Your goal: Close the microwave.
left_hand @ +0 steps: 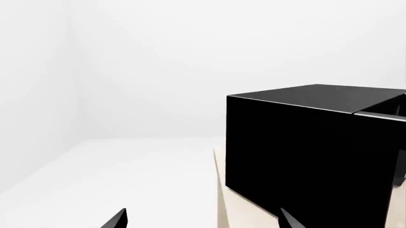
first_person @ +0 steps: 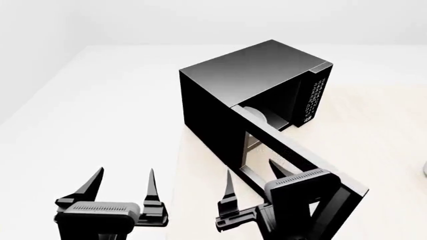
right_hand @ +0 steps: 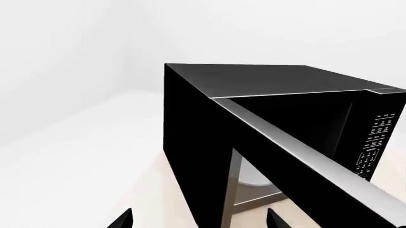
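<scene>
I see the microwave (first_person: 247,75) on the pale table (first_person: 373,135), its door (first_person: 293,155) swung wide toward me. My right gripper (first_person: 252,181) is in front of the door's outer face, fingers spread, gripping nothing. My left gripper (first_person: 123,184) hangs beside the microwave, spread and empty.

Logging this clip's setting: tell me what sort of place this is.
Likely a bare simulated test scene, not a real kitchen: a black microwave, door open, stands on a pale tabletop amid blank white walls and floor.

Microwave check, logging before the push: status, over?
Left gripper open, empty, clear of the microwave. Right gripper open, outside the door. Door swung wide open, plate inside. Nothing blocking the swing.
</scene>
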Controlling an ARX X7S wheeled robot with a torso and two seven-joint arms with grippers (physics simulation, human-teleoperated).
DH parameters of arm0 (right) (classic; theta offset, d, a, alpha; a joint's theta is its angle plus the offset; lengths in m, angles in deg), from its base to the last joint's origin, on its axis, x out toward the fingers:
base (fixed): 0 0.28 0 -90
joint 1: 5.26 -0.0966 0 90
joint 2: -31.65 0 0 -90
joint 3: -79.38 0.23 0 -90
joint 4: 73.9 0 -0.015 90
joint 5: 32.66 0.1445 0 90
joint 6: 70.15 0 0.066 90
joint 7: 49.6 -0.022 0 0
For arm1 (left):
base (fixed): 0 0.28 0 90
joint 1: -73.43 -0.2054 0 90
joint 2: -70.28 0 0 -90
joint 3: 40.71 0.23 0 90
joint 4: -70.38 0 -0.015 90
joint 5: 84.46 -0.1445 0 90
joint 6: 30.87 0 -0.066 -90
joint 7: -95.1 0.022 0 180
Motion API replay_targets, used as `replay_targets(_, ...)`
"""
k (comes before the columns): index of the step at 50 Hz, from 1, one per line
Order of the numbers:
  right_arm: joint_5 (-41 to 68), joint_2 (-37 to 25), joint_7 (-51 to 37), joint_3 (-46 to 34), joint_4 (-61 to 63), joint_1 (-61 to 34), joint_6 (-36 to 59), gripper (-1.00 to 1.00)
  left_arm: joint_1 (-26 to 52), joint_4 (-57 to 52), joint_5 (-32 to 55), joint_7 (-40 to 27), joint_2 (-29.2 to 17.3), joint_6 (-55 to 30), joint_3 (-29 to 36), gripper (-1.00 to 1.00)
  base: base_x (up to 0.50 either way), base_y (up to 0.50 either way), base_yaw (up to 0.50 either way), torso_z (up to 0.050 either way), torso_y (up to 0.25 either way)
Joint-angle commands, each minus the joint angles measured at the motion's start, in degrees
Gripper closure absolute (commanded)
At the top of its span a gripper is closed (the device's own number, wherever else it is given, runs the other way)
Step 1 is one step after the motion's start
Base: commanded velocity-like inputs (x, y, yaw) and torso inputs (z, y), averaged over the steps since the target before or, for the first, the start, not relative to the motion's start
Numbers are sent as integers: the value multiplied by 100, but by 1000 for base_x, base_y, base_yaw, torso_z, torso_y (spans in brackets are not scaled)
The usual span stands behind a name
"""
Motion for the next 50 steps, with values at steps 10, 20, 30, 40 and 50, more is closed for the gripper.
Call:
replay_targets(10,64,128,128,2,-435,133,-78,-100,19,32,7,-25,-21,18,43,-100,0,0,0,0,0)
replay_targets(20,108,176,191,12,-642,196,-118,-100,-26,11,8,-47,-41,48,51,-100,0,0,0,0,0)
replay_targets(30,180,203,249,56,-823,211,-148,-100,-2,15,20,-69,-47,30,67,-100,0,0,0,0,0)
replay_targets(40,217,204,284,105,-947,221,-185,-100,30,53,1,-81,-53,37,101,-100,0,0,0,0,0)
replay_targets(50,230,173,260,162,-988,205,-195,-100,36,25,24,-106,-71,24,85,-100,0,0,0,0,0)
